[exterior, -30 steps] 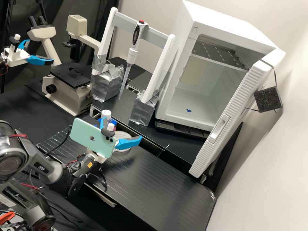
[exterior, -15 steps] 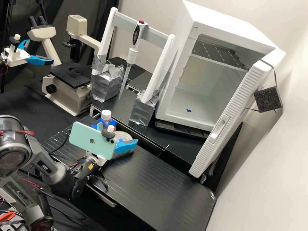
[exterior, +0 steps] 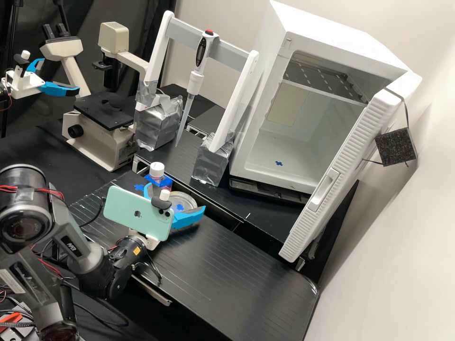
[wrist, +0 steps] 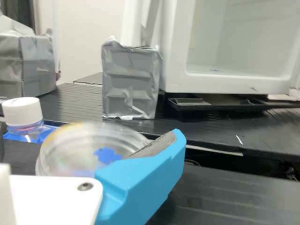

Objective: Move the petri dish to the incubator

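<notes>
Elbow higher, pincer lower, spread apart near the petri dish.

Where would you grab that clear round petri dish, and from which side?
Probably across opposite points of the clear, round, shallow petri dish's side wall, coming in level from where the blue-fingered claw is. It lies flat, and its low wall suits a pinch better than its broad top.

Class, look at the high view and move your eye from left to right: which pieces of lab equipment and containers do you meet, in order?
Microscope → white-capped bottle → petri dish → incubator with its door open.
</notes>
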